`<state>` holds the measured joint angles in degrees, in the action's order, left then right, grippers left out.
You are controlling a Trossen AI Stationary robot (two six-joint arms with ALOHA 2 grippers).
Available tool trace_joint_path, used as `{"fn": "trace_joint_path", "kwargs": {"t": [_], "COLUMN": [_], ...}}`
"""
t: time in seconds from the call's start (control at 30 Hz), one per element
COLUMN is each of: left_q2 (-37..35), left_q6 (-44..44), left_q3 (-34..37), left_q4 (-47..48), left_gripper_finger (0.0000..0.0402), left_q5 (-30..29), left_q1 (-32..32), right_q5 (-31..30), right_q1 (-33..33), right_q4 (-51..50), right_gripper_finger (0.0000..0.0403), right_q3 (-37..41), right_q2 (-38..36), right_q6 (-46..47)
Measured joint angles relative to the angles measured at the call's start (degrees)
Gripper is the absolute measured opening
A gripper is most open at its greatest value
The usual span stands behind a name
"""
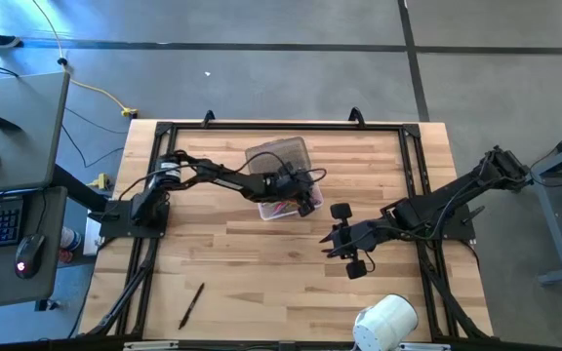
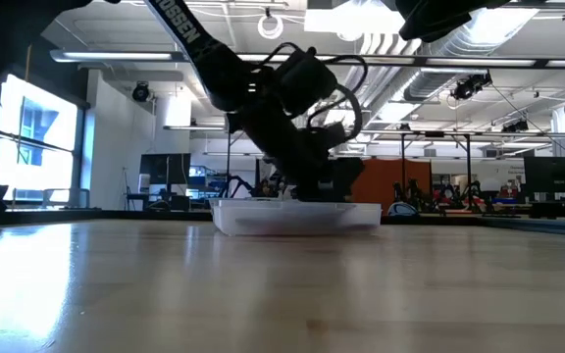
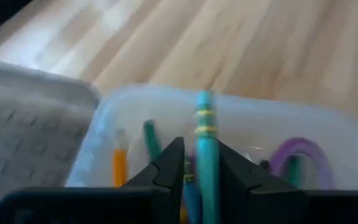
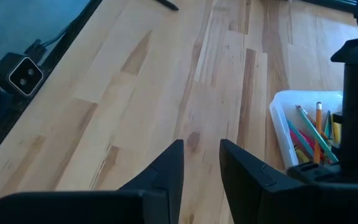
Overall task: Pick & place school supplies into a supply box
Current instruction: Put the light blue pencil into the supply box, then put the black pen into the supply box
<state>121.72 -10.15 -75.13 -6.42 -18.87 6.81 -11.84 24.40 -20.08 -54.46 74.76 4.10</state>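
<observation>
On the wooden table the supply box sits mid-table; the left wrist view shows the left gripper inside it, fingers narrowly flanking a teal pencil; the right gripper hovers beside the box, slightly parted, holding nothing; the high view alone shows a black pen lying well apart.

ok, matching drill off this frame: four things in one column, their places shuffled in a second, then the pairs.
Things:
1. left gripper
2. right gripper
3. black pen
4. white roll

Places:
A. lying alone on the wood on the left arm's side, near the table's front edge
B. over the supply box, a teal pencil between its fingers
C. over bare wood beside the box
D. at the table's front edge on the right arm's side

Pairs: 1-B, 2-C, 3-A, 4-D
</observation>
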Motion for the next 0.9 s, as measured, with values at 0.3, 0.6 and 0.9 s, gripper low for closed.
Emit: {"fn": "trace_joint_path", "kwargs": {"t": [0.3, 0.6, 0.9], "left_q2": [-0.5, -4.4, -4.6], "left_q6": [3.0, 8.9, 0.6], "left_q3": [-2.5, -20.4, -48.2], "left_q4": [2.7, 35.8, 93.5], "left_gripper_finger": [0.0162, 0.0187, 0.0191], "left_q5": [-1.7, -5.2, 10.4], "left_q1": [-0.1, -1.4, -2.7], "right_q5": [0.0, -0.2, -0.2], "right_q1": [0.0, 0.0, 0.0], "right_q4": [-0.1, -0.3, -0.6], "right_gripper_finger": [0.0087, 0.0087, 0.0087], "right_q3": [0.0, 0.0, 0.0], "right_q2": [0.0, 0.2, 1.5], "right_q6": [0.0, -0.2, -0.1]}}
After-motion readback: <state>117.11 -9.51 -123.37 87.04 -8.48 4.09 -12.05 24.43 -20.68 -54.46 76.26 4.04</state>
